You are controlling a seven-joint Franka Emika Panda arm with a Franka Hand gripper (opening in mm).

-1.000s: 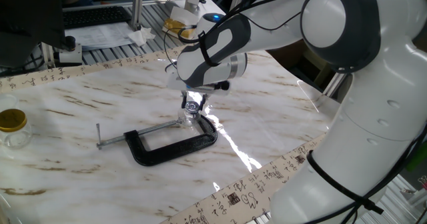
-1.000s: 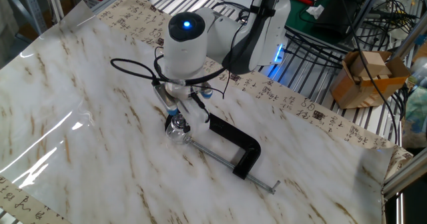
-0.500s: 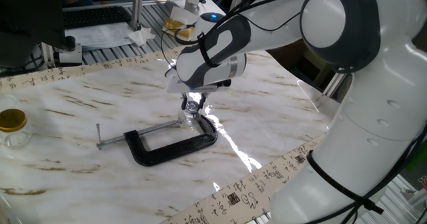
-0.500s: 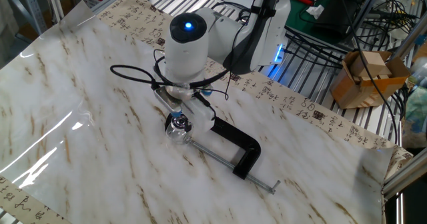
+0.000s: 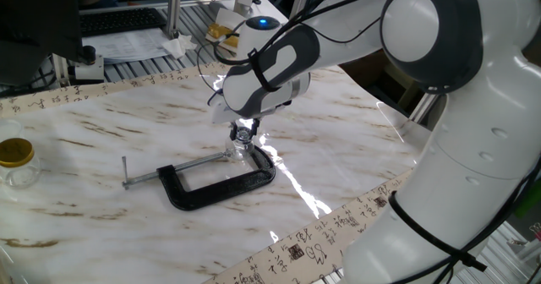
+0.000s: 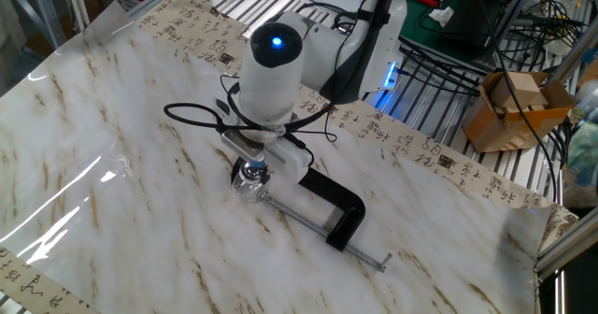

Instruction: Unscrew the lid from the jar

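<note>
In one fixed view, the white arm's two-finger tool (image 5: 244,133) points straight down with its fingers clenched on the tiny round shiny silver lid (image 5: 244,135) of the very small clear jar (image 5: 241,151), which stands on the marble-patterned worktop (image 5: 101,149) touching the screw end of the black metal C-clamp (image 5: 221,185); a larger clear jar with a yellow-gold lid (image 5: 16,161) stands well apart at the far left edge. In the other fixed view, the tool (image 6: 255,167) grips the lid (image 6: 250,172) from above, with the jar (image 6: 249,187) between the jaws of the C-clamp (image 6: 327,215) on the worktop (image 6: 112,164).
</note>
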